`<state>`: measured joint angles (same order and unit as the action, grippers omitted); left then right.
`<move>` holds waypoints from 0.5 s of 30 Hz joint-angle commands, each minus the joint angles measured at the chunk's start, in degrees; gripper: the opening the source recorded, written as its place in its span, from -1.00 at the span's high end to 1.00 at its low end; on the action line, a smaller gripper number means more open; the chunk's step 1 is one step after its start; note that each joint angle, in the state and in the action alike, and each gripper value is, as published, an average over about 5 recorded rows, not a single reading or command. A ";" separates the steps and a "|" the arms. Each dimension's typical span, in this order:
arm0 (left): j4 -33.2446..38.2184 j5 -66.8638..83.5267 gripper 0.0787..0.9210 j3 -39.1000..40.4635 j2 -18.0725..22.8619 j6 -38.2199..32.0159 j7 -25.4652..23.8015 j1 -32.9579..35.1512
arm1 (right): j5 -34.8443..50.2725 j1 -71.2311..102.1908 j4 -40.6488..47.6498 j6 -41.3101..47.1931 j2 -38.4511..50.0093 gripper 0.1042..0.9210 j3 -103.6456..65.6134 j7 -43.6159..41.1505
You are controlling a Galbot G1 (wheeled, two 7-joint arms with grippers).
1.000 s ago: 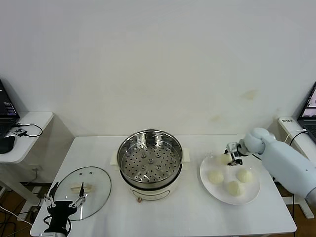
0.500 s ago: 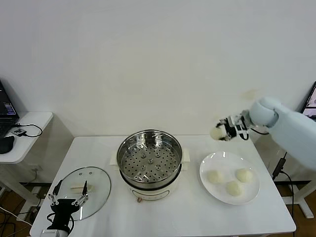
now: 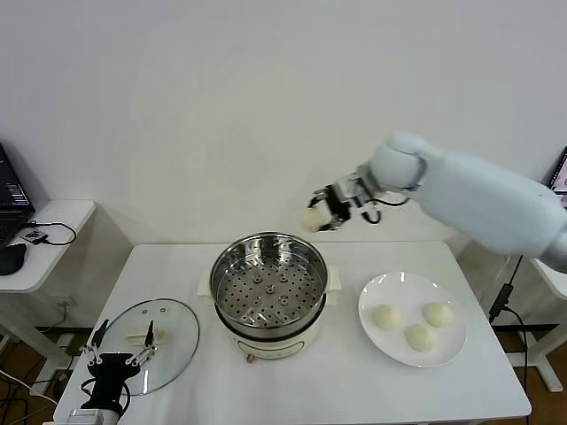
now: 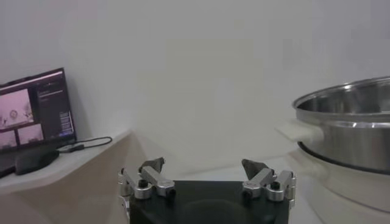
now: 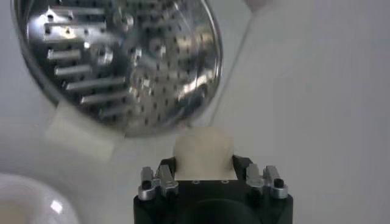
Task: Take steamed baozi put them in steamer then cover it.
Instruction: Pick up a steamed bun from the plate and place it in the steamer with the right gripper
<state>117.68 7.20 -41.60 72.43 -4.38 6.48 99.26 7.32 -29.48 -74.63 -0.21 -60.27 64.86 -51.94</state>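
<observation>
Item, bun in transit: our right gripper point(image 3: 321, 212) is clamped on one bun point(image 3: 312, 218), lifted to clear the pot point(image 3: 269, 285) rim just below and ahead, while our left gripper point(image 3: 118, 356), spread wide, waits over the lid point(image 3: 168, 329).

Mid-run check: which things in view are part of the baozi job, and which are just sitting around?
Part of the job:
- baozi held in the right gripper, raised beyond the steamer
- three baozi on the white plate
- glass cover flat on the table, left gripper open over it

Just lying about:
- laptop, mouse and cable on the side desk
</observation>
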 commanded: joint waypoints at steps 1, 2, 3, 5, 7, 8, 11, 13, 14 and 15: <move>0.23 0.15 -0.77 -0.62 -0.08 -0.03 -0.05 0.09 | -3.93 -1.62 3.78 -6.27 -13.33 -0.20 7.60 0.73; 0.28 0.14 -0.77 -0.67 -0.10 -0.04 -0.06 0.14 | -5.33 -1.32 4.27 -6.95 -13.90 -0.20 8.00 0.74; 0.34 0.15 -0.77 -0.73 -0.09 -0.04 -0.07 0.18 | -6.62 -1.07 4.77 -7.61 -14.36 -0.20 8.30 0.73; 0.46 0.16 -0.77 -0.83 0.02 -0.04 -0.06 0.22 | -9.45 -0.56 5.86 -9.00 -15.08 -0.20 8.88 0.70; 0.51 0.17 -0.77 -0.89 0.23 -0.05 -0.05 0.22 | -11.97 -0.10 6.88 -10.26 -15.49 -0.20 9.38 0.75; 0.50 0.16 -0.77 -0.87 0.35 -0.06 -0.04 0.23 | -13.29 0.21 7.43 -11.01 -15.67 -0.20 9.56 0.87; 0.39 0.12 -0.77 -0.78 0.68 -0.15 -0.01 0.23 | -16.44 1.11 9.05 -13.17 -16.08 -0.20 9.71 1.48; 0.29 0.10 -0.77 -0.73 0.82 -0.19 0.00 0.16 | -17.96 1.61 10.00 -14.42 -16.34 -0.20 9.69 1.86; 0.25 0.10 -0.77 -0.71 0.87 -0.20 0.00 0.12 | -18.49 1.83 10.39 -14.87 -16.46 -0.20 9.69 1.99; 0.22 0.09 -0.77 -0.70 0.90 -0.21 -0.01 0.08 | -19.02 2.07 10.77 -15.31 -16.58 -0.20 9.67 2.11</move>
<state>118.02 7.30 -42.31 73.22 -4.55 6.46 99.42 -4.24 -28.23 -67.55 -10.20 -72.97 72.21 -50.47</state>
